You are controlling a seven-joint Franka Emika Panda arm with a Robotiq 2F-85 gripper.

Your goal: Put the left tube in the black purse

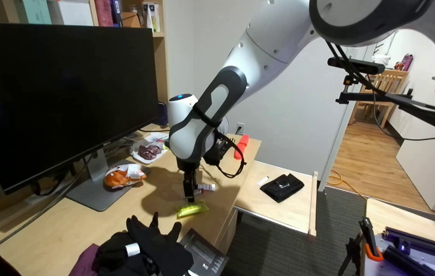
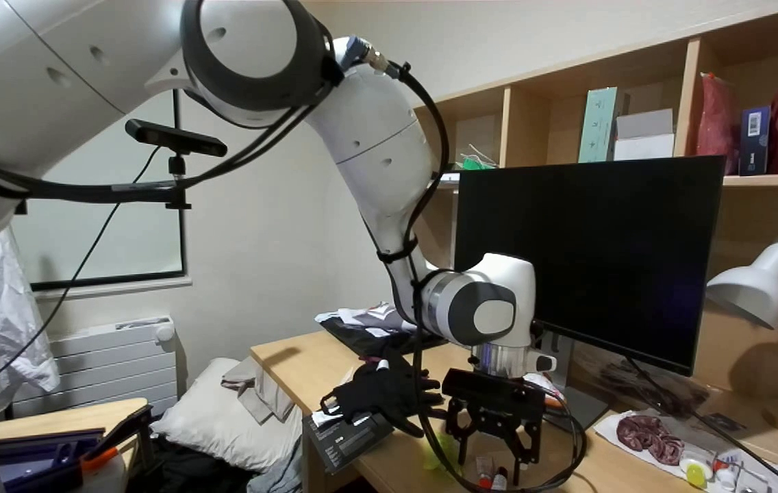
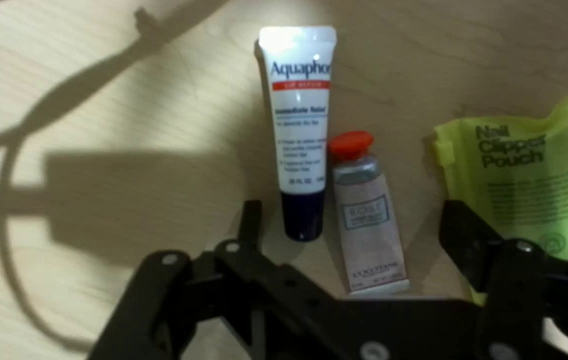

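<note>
Two tubes lie side by side on the desk. The left tube in the wrist view is a white Aquaphor tube (image 3: 300, 125) with a dark blue cap; it also shows in both exterior views (image 1: 206, 187) (image 2: 499, 482). To its right is a pink tube (image 3: 371, 232) with a red cap. My gripper (image 3: 353, 222) is open and empty above the desk, pointing down; in the wrist view, the blue cap and pink tube appear between its fingers. It shows in both exterior views (image 1: 190, 194) (image 2: 490, 465). The black purse (image 1: 282, 188) lies on a lower wooden surface beyond the desk edge.
A yellow nail clipper pouch (image 3: 529, 175) lies beside the right finger. Black gloves (image 1: 160, 245), a dark box (image 1: 204, 255), a monitor (image 1: 64, 99), an orange package (image 1: 123, 176) and a red object (image 1: 241, 147) are on the desk. A white item (image 1: 263, 181) lies beside the purse.
</note>
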